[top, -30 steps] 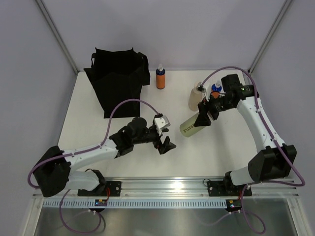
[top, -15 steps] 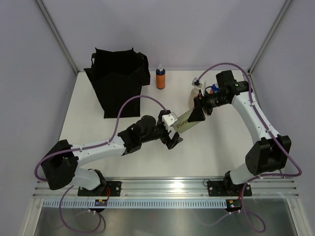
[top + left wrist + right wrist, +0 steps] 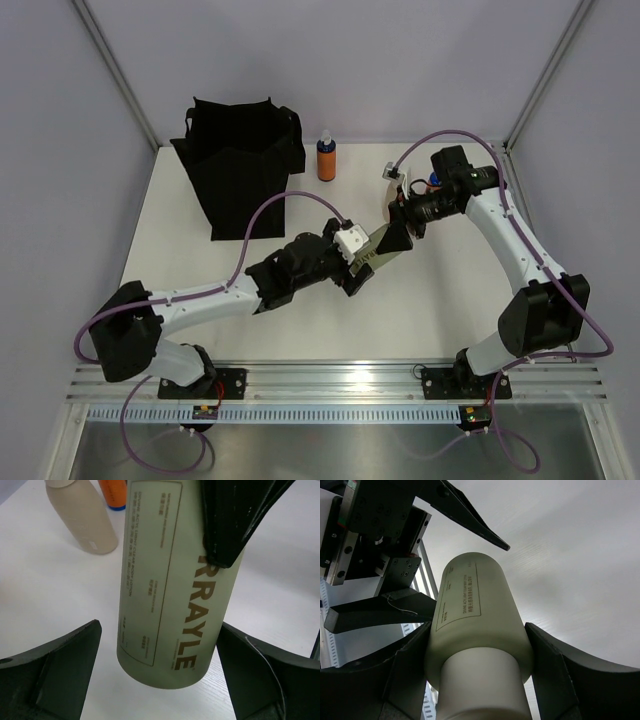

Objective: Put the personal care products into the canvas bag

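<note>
OK, right gripper is clamped on the olive-green bottle, fingers pinching the upper body just below the cream cap. We see the bottle held tilted above the table, mid-table, base pointing toward the left arm.

Left gripper has its jaws wide apart, one finger on either side of the bottle's base. There's a gap on one side and no contact that we can see.

Label: brown capitals along the body read "RRAYLE", with the start covered by the right finger. The boxed small print beside it is too fine to read.

Outward: the beige pump bottle and an orange bottle stand together just beyond the held bottle, on the far right. A second orange bottle stands at far centre, just right of the black canvas bag, which is at far left. The grippers are well apart from the bag. We have bare white table between them and along the near edge.
</note>
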Controlling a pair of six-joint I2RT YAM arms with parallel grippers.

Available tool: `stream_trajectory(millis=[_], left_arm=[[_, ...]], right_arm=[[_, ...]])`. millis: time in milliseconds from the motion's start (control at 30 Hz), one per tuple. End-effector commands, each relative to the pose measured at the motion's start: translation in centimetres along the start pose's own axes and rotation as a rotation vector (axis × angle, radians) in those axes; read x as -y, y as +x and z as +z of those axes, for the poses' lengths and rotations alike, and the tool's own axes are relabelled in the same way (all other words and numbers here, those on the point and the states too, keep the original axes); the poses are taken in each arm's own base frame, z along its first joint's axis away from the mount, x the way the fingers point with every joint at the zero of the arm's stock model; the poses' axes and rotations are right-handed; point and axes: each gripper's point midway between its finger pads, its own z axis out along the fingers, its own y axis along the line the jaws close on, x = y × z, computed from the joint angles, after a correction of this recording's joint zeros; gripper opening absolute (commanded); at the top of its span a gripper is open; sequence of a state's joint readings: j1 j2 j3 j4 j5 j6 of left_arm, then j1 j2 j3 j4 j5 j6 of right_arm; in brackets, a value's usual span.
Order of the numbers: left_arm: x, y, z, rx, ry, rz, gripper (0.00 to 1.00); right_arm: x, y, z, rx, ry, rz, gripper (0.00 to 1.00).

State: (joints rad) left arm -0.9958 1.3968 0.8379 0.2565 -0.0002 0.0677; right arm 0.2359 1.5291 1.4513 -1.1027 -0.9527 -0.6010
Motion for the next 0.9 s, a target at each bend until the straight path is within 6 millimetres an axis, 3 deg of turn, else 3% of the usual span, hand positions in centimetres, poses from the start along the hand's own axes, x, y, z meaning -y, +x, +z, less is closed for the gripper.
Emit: stream_trajectory(millis=[0,67,200,300,400,433,533,567,600,633,667,733,767,800,867], left_arm=[[0.5,-4.3,0.9,0.146,0.066,0.078,0.98],[0.5,-4.8,1.1,0.164,0.068,0.090,0.98],[-2.7,-5.0,1.3,0.138,-0.104,0.120,0.99],[-2.4,-4.7,1.1,0.133,-0.078,0.159,0.98],[-0.7,-4.2,1.3,0.131,0.016,0.150,0.79],[-0.4,-4.1,1.3,0.128,0.030,0.141,0.64],[0.1,-3.8,1.3,0.129,0.052,0.118,0.33],[0.1,-3.7,1.4,0.127,0.052,0.118,0.18],[0.2,-3.6,1.3,0.122,0.057,0.118,0.10],[0.2,-3.5,1.2,0.119,0.059,0.119,0.05],[0.2,-3.8,1.0,0.128,0.060,0.121,0.00],[0.4,-3.6,0.5,0.126,0.070,0.126,0.00],[0.4,-4.1,-0.1,0.138,0.075,0.129,0.00],[0.4,-4.0,-0.5,0.139,0.083,0.122,0.00],[0.1,-2.9,-1.4,0.108,0.094,0.094,0.00]], right_arm=[[-4.7,-1.5,-0.1,0.062,-0.186,0.025,0.00],[-5.1,-1.4,0.5,0.048,-0.202,0.029,0.00],[-4.7,-1.1,0.7,0.023,-0.174,0.031,0.00],[-5.0,-1.2,0.7,0.037,-0.178,0.027,0.00],[-5.2,-1.6,0.8,0.055,-0.193,0.041,0.00],[-5.0,-1.6,0.8,0.055,-0.182,0.038,0.00],[-4.9,-1.6,0.9,0.056,-0.180,0.040,0.00],[-4.9,-1.6,0.9,0.057,-0.183,0.042,0.03],[-4.9,-1.4,0.9,0.051,-0.189,0.041,0.10],[-5.0,-1.4,0.9,0.049,-0.191,0.037,0.29],[-4.9,-1.3,0.9,0.045,-0.188,0.034,0.41],[-4.9,-1.1,0.7,0.037,-0.167,0.010,0.64],[-4.7,-1.1,0.6,0.036,-0.152,0.004,0.93],[-4.6,-1.5,0.4,0.050,-0.128,-0.013,0.99],[-3.6,-1.8,0.0,0.050,-0.054,-0.034,1.00]])
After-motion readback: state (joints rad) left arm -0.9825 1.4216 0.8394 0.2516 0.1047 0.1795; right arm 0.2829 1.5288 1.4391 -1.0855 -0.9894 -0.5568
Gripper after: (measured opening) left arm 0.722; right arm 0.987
